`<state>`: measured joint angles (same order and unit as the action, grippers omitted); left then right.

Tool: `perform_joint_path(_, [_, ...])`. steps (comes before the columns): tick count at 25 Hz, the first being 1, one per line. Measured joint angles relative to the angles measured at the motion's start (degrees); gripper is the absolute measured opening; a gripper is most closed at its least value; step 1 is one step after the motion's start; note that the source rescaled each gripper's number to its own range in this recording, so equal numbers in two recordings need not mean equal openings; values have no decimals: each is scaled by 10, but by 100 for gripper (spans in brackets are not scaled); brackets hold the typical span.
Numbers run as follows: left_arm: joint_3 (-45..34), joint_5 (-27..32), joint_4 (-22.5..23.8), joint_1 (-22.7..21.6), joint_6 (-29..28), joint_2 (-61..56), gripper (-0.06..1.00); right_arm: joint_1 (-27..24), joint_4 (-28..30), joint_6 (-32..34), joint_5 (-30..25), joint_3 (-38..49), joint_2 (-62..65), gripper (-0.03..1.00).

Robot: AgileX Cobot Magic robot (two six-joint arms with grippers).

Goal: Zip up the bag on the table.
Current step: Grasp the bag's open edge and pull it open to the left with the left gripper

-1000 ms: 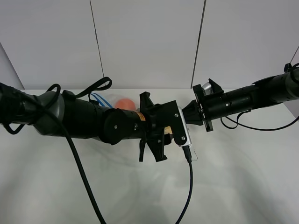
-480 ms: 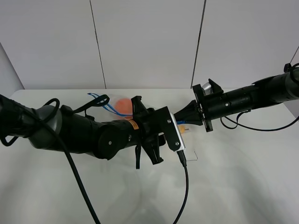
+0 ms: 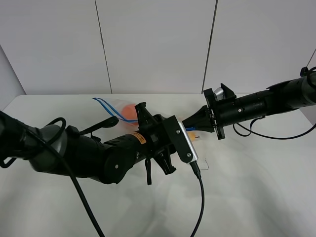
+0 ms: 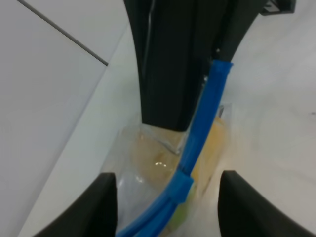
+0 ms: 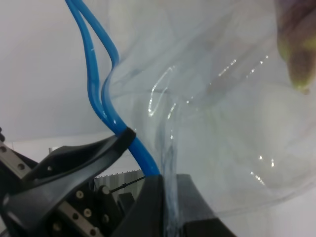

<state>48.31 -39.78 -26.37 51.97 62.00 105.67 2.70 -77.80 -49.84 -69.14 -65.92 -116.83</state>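
Note:
The clear bag (image 3: 121, 109) lies on the white table (image 3: 247, 197), mostly hidden under my left arm. Its blue zipper strip (image 3: 104, 103) gapes at the far-left end, with an orange toy (image 3: 129, 110) inside. My right gripper (image 3: 190, 124) is shut on the strip's other end (image 4: 219, 69). My left gripper (image 3: 178, 129) is open, its fingers (image 4: 101, 202) either side of the strip. In the left wrist view the two strips join into one at a thicker blue piece (image 4: 180, 186). The right wrist view shows the bag (image 5: 222, 123), the parted strips (image 5: 94, 59) and my right gripper (image 5: 168, 197).
A black cable (image 3: 200, 197) hangs from the left wrist camera across the table's front. White wall panels (image 3: 158, 44) stand behind the table. A small clear corner of plastic (image 3: 203, 165) lies next to the left gripper.
My left arm has shifted and turned slightly, uncovering more of the bag's open blue mouth and the orange toy. The right gripper has stayed put.

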Motion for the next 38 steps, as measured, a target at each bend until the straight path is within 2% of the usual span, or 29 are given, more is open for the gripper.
perform_joint_path(6, [-3, -20, 0, 0, -2, 8, 62, 0, 0, 0, 0, 0, 0, 0])
perform_joint_path(11, [-3, -28, -1, 0, -2, 8, 52, 0, 0, 0, 0, 0, 0, 0])
perform_joint_path(15, [-3, -28, -2, 0, -2, 8, 48, 0, 0, 0, 0, 0, 0, 0])
perform_joint_path(20, [-3, -29, 4, 0, -2, 8, 36, 0, 0, 0, 0, 0, 0, 0])
perform_joint_path(30, [-3, -28, 26, 0, -2, 8, 28, 0, 0, 0, 0, 0, 0, 0])
perform_joint_path(33, [-3, -28, 26, 0, -2, 8, 22, 0, -1, 0, 0, 0, 0, 0])
perform_joint_path(36, [-3, -27, 28, 0, -2, 8, 3, 0, -2, 0, 0, 0, 0, 0])
perform_joint_path(38, [-3, -26, 28, 0, -2, 8, 0, 0, -2, 0, 0, 0, 0, 0])
